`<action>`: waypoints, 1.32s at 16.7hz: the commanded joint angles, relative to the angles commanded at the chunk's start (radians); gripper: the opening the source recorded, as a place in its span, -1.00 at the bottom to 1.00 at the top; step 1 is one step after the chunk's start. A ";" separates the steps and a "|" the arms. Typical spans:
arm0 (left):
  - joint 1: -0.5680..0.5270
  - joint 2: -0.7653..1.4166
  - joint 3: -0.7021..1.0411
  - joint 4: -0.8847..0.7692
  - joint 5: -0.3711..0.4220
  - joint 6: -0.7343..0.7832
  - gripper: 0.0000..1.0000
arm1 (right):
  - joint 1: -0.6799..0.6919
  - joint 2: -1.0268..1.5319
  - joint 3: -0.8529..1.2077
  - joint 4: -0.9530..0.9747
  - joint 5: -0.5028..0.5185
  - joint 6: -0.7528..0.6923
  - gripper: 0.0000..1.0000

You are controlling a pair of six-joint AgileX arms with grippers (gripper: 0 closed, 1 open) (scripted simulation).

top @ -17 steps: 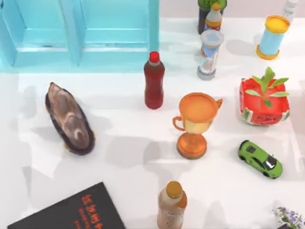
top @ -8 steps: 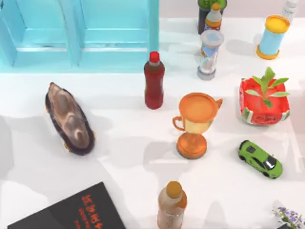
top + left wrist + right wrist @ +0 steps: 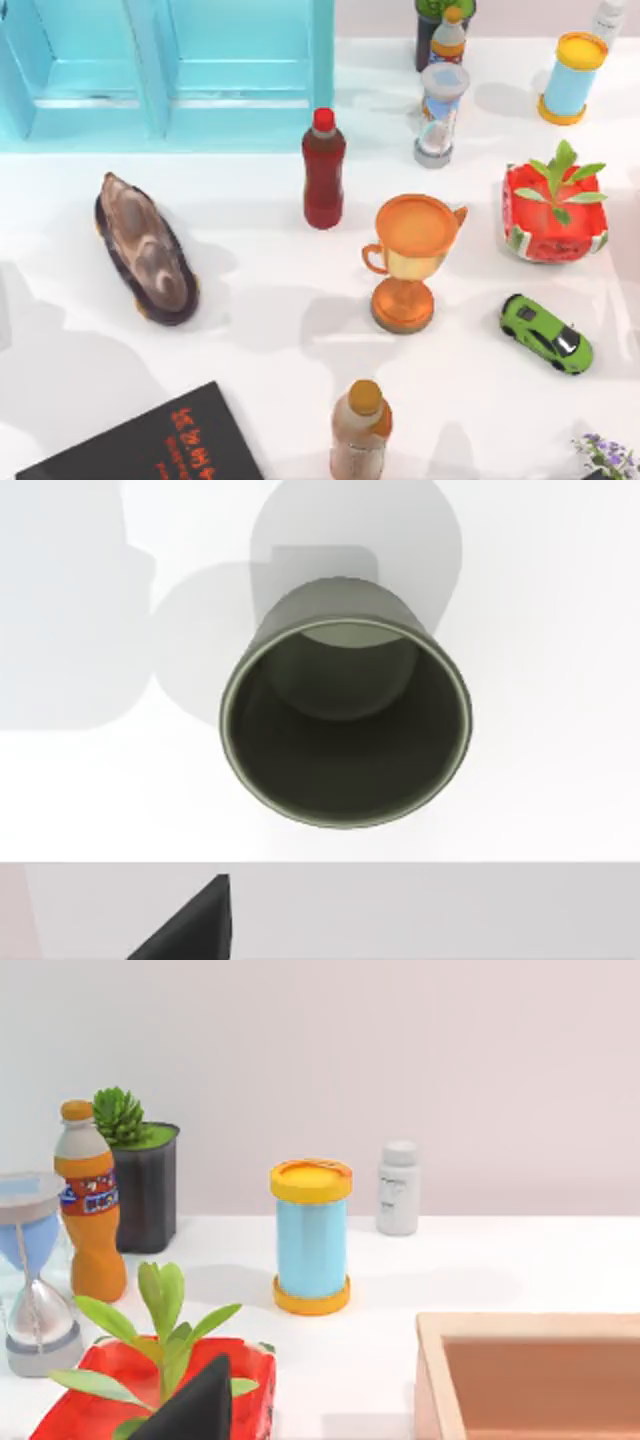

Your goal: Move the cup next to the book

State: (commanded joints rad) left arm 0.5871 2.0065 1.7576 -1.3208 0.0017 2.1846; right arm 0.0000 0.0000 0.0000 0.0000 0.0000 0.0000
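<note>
Looking down from the top view, the black book (image 3: 150, 445) lies at the table's (image 3: 260, 330) front left corner, with a trophy goblet (image 3: 408, 258) near the middle and a red bottle (image 3: 323, 170) behind it. From the left wrist view, the olive-grey cup (image 3: 345, 705) stands upright on the white surface directly below the camera; one dark fingertip (image 3: 195, 925) shows, and whether the claw is open cannot be told. From the right wrist view, a blue canister (image 3: 311, 1237) stands beyond a red planter (image 3: 150, 1385); that claw's opening cannot be told either.
</note>
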 joint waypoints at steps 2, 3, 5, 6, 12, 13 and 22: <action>0.000 0.000 0.000 0.000 0.000 0.000 1.00 | 0.000 0.000 0.000 0.000 0.000 0.000 1.00; -0.004 -0.003 -0.002 0.002 -0.001 -0.001 1.00 | 0.000 0.000 0.000 0.000 0.000 0.000 1.00; -0.003 0.002 -0.017 0.018 0.000 -0.002 1.00 | 0.000 0.000 0.000 0.000 0.000 0.000 1.00; -0.002 0.007 -0.038 0.041 0.000 -0.002 1.00 | 0.000 0.000 0.000 0.000 0.000 0.000 1.00; 0.001 0.062 -0.240 0.312 0.000 0.002 1.00 | 0.000 0.000 0.000 0.000 0.000 0.000 1.00; 0.002 0.070 -0.266 0.341 0.001 0.003 1.00 | 0.000 0.000 0.000 0.000 0.000 0.000 1.00; 0.003 0.076 -0.291 0.368 0.001 0.004 0.40 | 0.000 0.000 0.000 0.000 0.000 0.000 1.00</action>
State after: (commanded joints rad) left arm 0.5899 2.0827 1.4663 -0.9533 0.0023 2.1885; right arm 0.0000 0.0000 0.0000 0.0000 0.0000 0.0000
